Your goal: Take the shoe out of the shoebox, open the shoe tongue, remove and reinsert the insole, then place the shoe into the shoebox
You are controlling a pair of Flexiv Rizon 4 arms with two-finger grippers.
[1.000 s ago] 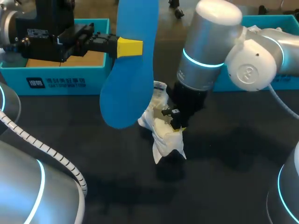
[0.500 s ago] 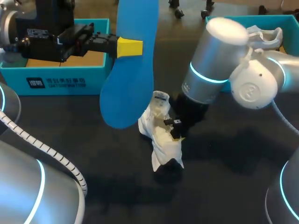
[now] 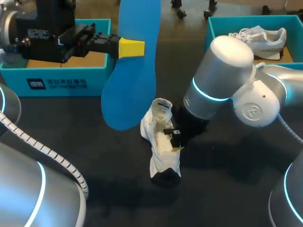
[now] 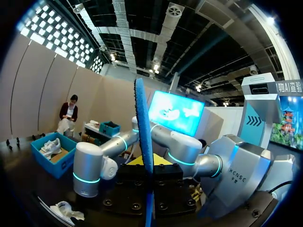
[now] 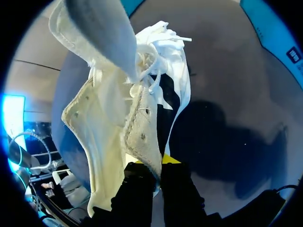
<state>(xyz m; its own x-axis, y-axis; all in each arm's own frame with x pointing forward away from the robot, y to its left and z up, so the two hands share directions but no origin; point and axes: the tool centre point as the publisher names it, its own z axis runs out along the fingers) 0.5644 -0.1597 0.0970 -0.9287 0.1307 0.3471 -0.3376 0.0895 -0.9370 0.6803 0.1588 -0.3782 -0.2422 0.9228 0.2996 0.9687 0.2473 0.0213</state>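
Blue insole (image 3: 130,94) in left hand (image 3: 136,48)

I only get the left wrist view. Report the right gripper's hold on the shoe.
Observer: The right gripper is shut on the white shoe, pinching its upper edge.
Operator: Give me the insole's lower end.
Observer: In the head view the blue insole, held by the left gripper, ends beside the shoe, not inside it.
Operator: Check the left shoebox.
Observer: The left shoebox shows bare cardboard floor, with no shoe visible in it.
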